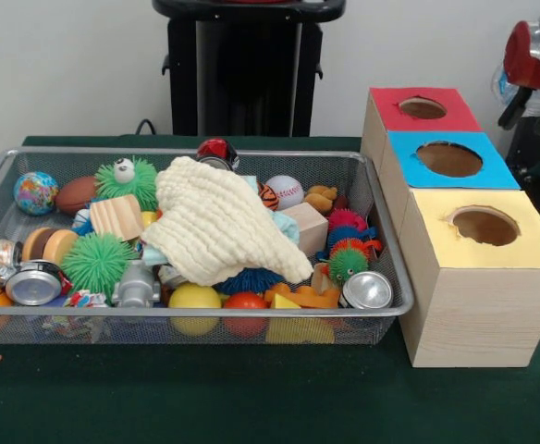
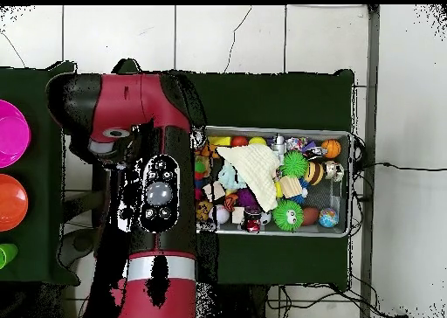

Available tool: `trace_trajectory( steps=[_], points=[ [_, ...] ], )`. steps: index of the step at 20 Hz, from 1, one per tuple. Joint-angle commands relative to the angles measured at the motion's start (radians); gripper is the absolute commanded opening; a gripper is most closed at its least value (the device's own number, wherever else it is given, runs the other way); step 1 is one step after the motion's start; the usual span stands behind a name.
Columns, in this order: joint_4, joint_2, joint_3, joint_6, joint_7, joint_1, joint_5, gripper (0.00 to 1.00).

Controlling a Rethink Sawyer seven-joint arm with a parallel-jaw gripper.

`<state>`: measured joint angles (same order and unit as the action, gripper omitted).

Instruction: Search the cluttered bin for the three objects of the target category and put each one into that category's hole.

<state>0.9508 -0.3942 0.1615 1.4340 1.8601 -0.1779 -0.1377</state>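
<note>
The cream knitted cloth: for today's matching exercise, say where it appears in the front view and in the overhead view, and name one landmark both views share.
Front view: the cream cloth lies on the toys at the middle of the bin.
Overhead view: the same cloth lies mid-bin, right of the arm.
Shared landmark: the green spiky ball with an eye, beside the cloth near the bin's robot-side wall.

From my station I log the surroundings as follows. Table (image 1: 205,398): covered in dark green cloth, seen in both views. Wall (image 1: 67,65): plain, pale, unmarked, behind the table in the front view. Floor (image 2: 262,35): large pale tiles with dark grout lines, one tile showing a thin crack, seen from overhead. Cable (image 2: 402,168): thin, black, running across the tiles at one side, with more loops lying near the table's lower edge. Light: even and soft, with no hard shadows.
</note>
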Motion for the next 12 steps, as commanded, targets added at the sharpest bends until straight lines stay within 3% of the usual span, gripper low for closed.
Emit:
trace_trajectory(
  steps=[1, 12],
  points=[
    [0.064, 0.025, -0.033, -0.106, 0.257, 0.008, -0.023, 0.0],
    [0.099, 0.029, -0.036, -0.136, 0.233, 0.001, -0.012, 0.0]
  ],
)
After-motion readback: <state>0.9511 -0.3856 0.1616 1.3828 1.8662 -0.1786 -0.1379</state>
